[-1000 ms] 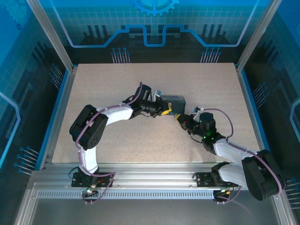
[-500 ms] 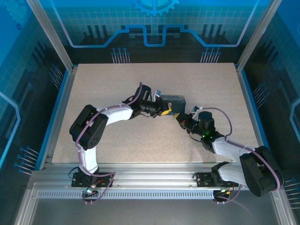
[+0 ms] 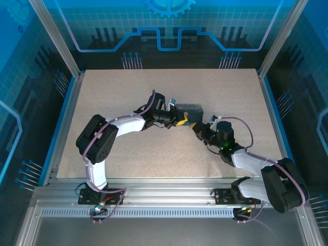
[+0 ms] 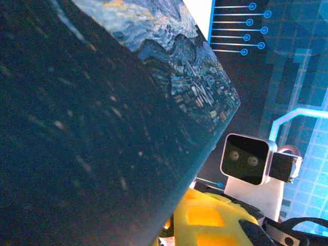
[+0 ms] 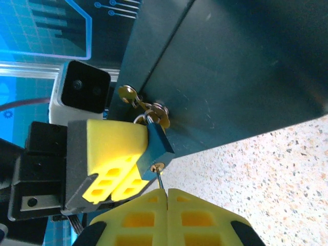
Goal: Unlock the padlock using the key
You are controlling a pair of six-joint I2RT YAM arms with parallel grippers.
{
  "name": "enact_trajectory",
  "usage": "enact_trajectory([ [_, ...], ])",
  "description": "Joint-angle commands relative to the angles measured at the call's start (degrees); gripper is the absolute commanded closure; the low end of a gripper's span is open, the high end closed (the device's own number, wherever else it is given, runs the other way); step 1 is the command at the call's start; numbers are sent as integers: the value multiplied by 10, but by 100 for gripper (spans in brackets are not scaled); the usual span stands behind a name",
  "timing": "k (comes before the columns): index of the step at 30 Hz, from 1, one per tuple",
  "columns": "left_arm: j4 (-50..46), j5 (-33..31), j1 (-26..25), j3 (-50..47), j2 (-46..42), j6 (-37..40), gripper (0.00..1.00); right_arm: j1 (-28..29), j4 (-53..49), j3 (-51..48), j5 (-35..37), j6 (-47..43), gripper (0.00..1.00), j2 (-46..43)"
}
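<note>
Right claw edged closer, clamped on key; left claw clamps padlock.

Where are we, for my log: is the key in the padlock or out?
In: the key shaft runs from the shut right pincer into the padlock keyhole. Depth unclear.

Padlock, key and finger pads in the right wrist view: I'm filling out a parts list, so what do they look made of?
Padlock: probably metal under a smooth blue painted or anodized coat, with a brass-coloured keyway. Key: thin bare metal, silvery. Pads: matte yellow, moulded with square recesses, likely foam or soft rubber.
</note>
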Motion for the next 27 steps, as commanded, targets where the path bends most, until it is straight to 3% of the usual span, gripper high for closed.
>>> enact_trajectory([
  [1, 23, 25, 4, -7, -2, -6, 100, 8, 33, 7, 21, 7, 100, -1],
  [13, 59, 33, 3, -15, -3, -17, 100, 11, 74, 12, 27, 43, 100, 30],
  [22, 91, 40, 2, -26, -2, -28, 100, 27, 116, -1, 76, 133, 100, 52],
  [27, 98, 47, -1, -22, 1, -30, 100, 34, 95, 1, 89, 135, 100, 49],
])
